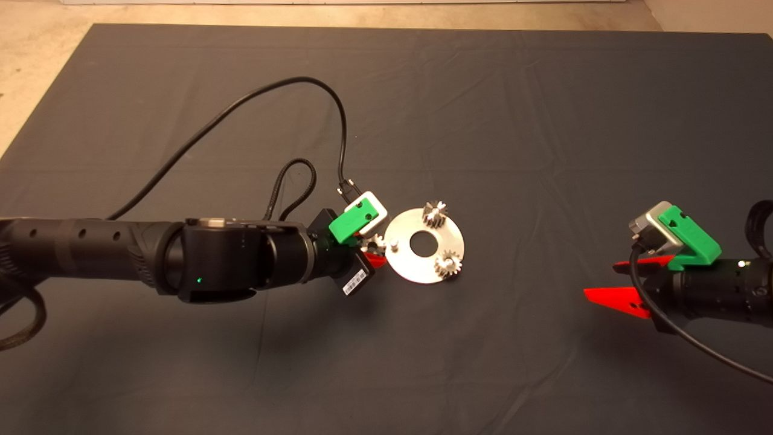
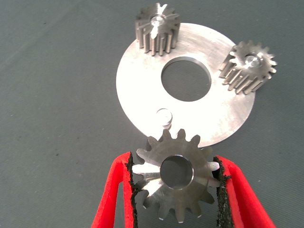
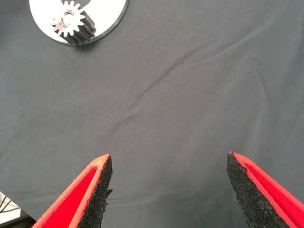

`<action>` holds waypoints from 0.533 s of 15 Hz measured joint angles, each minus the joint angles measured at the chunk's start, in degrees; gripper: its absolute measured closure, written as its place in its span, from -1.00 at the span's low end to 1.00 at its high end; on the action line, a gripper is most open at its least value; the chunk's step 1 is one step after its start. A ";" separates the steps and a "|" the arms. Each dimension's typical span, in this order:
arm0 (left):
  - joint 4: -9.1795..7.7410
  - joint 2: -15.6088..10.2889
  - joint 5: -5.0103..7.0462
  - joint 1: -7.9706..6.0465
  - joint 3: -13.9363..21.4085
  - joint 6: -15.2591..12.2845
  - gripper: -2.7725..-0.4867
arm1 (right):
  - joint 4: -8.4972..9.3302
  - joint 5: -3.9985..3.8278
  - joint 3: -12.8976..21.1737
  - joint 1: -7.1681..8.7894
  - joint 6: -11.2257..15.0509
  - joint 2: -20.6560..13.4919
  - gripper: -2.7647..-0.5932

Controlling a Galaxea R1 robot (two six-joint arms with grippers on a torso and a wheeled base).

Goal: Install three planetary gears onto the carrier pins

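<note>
The planetary gears are split up: two silvery ones already sit on pins on the aluminium disc (image 1: 403,261), one at the far rim (image 1: 434,213) and one at the near right rim (image 1: 449,263). From my left wrist camera I see both with a pin end showing in the centre hole, so they look fully seated.

The third gear (image 2: 176,181), also silvery, is clamped between the pads of my left gripper (image 2: 176,190), teeth pressed into the black foam on both sides. It is held flat with its centre hole facing the camera. It sits just short of the one bare carrier pin (image 2: 164,116), which stands near the disc's rim on the side facing the gripper. The gear's teeth overlap the disc's edge from this angle, though I cannot tell whether it touches the disc or rides above it.

In the head view my left arm reaches in from the left, gripper at the disc's left edge.

My right gripper (image 1: 628,283) waits well to the right over the dark mat (image 1: 483,90), its fingers spread wide with nothing between them.
</note>
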 joint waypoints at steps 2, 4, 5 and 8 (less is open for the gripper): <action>0.02 0.00 0.06 0.00 -0.35 0.00 0.82 | 0.00 0.05 0.00 0.01 0.00 0.07 -0.09; 0.02 0.24 0.09 0.00 -0.78 -0.02 0.82 | 0.00 0.07 0.00 0.01 0.01 0.18 -0.09; 0.00 0.96 0.20 0.00 -1.44 -0.02 0.82 | 0.00 0.05 0.00 0.01 0.00 0.16 -0.09; 0.02 2.94 0.02 0.02 -2.93 -0.05 0.82 | 0.00 0.07 0.00 0.01 0.00 0.16 -0.09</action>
